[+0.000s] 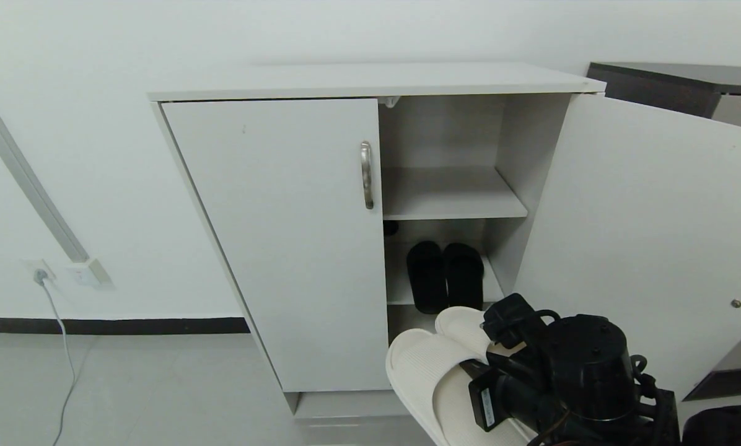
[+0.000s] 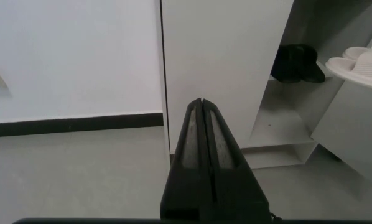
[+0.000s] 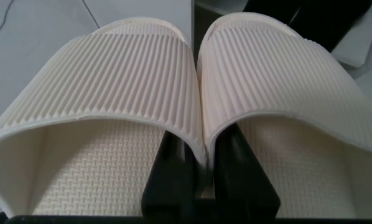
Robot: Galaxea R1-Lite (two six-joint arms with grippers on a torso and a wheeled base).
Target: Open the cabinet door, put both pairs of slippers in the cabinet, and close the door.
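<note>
stowing the second pair: right gripper (image 3: 201,171), clamped on cream ribbed rubber slippers (image 1: 426,371), must next push them forward, probably slightly lower, into the open white cabinet (image 1: 370,80).

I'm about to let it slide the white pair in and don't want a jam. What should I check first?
1. Right door swung wide open: ok.
2. White slippers both pinched at their inner edges by the right gripper: ok.
3. Top shelf bare, room for a pair: ok.
4. Black slippers on the middle shelf, inside the cabinet: ok.
5. Left gripper shut, empty, back from the opening: ok.
6. Grip firm enough for the push: cannot tell.
</note>
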